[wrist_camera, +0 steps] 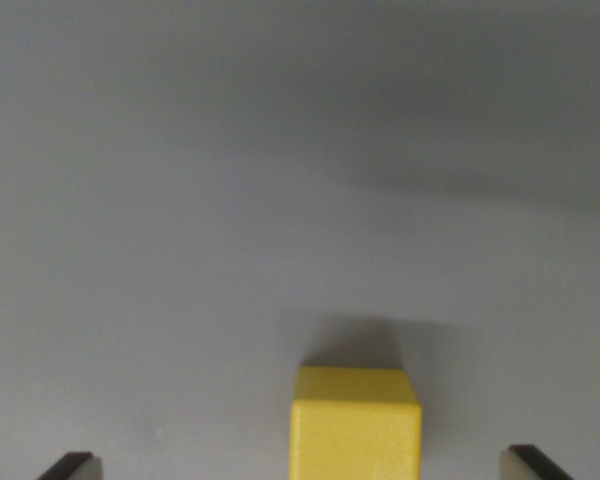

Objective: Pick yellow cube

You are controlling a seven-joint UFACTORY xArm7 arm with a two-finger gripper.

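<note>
A yellow cube (355, 423) rests on a plain grey surface at the bottom centre of the wrist view, its lower part cut off by the frame edge. My gripper (302, 466) is open: one fingertip (72, 466) shows at the bottom left corner and the other fingertip (533, 463) at the bottom right. The cube lies between the two tips, nearer the wrist view's right one, with a wide gap on each side and no contact.
The grey surface (280, 200) fills the rest of the view. A soft shadow band crosses the upper right, and the cube casts a small shadow behind itself.
</note>
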